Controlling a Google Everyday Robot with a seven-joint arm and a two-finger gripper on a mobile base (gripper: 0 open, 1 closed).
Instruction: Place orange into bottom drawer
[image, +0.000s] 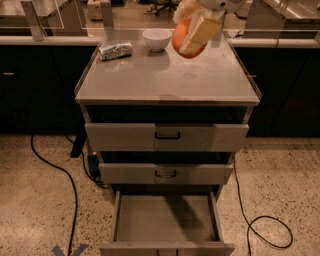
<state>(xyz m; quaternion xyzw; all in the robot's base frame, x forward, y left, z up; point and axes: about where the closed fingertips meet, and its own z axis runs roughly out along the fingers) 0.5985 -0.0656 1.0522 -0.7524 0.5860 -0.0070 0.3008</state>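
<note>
Grey cabinet (165, 80): centre of frame; two upper drawers shut.
Bottom drawer (165, 220): pulled open at lower centre, well below the load.
Gripper (191, 39): upper centre-right, above the cabinet top, fingers clamped on the fruit.
Orange (179, 36): held aloft in the gripper, just right of the white bowl (157, 39).
Foil packet (116, 50): upper left of the top, apart from the load.
Risk: the descent must pass the cabinet's front edge. Clipping that edge, or a loosened hold, would likely send the round fruit rolling across the floor.
</note>
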